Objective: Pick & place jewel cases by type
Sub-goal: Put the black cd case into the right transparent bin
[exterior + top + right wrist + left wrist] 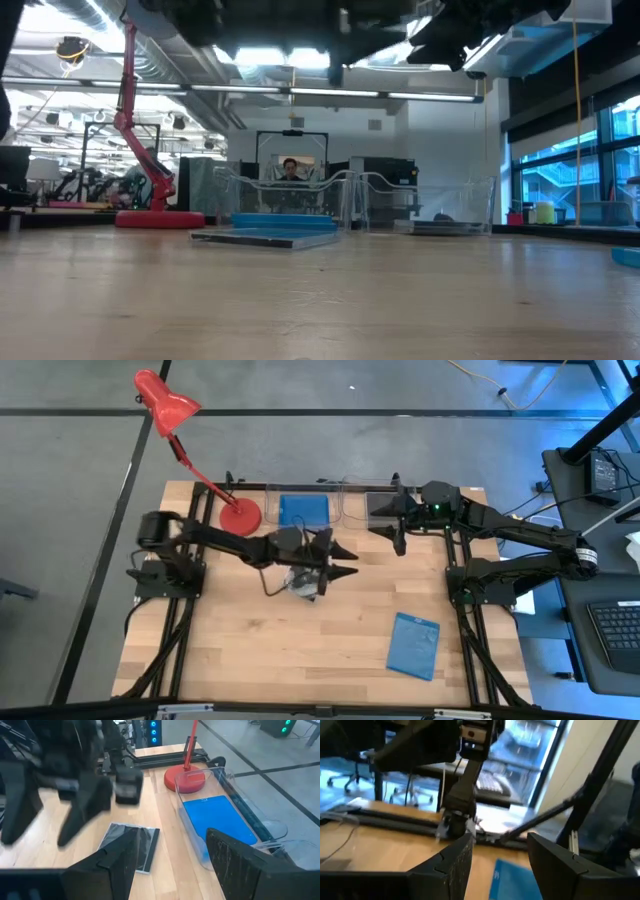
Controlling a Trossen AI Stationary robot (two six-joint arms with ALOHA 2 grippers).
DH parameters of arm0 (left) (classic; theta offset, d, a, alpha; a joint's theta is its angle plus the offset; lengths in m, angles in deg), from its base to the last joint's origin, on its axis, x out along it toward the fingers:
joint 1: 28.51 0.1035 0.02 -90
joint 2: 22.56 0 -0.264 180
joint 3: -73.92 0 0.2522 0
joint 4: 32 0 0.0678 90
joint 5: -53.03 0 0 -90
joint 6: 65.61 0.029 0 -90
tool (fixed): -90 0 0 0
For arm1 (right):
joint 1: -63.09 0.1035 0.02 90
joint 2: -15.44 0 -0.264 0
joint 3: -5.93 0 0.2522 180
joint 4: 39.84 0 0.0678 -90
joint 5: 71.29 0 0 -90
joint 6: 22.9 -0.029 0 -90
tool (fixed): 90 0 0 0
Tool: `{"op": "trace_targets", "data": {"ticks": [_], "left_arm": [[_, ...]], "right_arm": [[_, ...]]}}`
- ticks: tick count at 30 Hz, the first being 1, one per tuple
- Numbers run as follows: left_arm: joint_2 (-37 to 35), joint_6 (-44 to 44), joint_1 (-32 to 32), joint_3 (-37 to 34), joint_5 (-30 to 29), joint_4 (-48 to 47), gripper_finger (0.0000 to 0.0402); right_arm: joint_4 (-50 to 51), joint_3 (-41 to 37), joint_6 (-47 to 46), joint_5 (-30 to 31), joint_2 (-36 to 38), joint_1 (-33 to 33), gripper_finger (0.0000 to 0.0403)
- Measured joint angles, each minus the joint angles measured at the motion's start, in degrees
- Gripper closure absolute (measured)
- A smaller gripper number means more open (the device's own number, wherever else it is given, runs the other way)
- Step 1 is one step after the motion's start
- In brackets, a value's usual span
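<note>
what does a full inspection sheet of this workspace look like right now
surface: wooden table, mostly bare at the front
job's things: blue case flat at the front right; another blue case in the left clear tray; clear case flat under the left gripper; dark-insert case in the right clear tray
clutter: red desk lamp at the back left
grippers: left gripper open, empty, above the clear case; right gripper open, empty, near the trays
cables: cable looping by the left arm; white cord on the floor
surroundings: desk with keyboard on the right; a person far behind
</note>
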Motion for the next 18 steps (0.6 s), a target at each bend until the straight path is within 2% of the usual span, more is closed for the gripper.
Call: {"op": "trace_targets", "data": {"ticks": [5, 11, 14, 18], "left_arm": [[-8.4, -3.7, -0.3, 0.0, 0.0, -12.6, 0.0217], [-12.1, -14.9, -2.0, 0.0, 0.0, -13.2, 0.0217], [-12.6, -16.4, -2.6, 0.0, 0.2, -12.9, 0.0217], [-12.6, -16.7, -2.8, 0.0, -1.3, -13.4, 0.0217]], "right_arm": [[0.0, 0.0, -2.7, 0.0, -0.8, 0.0, 0.0169], [0.0, 0.0, -12.1, 0.0, -5.1, 0.0, 0.0169], [-0.2, 0.0, -15.6, 0.0, -7.8, 0.0, 0.0169], [-1.7, 0.0, -16.0, 0.0, -11.5, 1.1, 0.0169]]}}
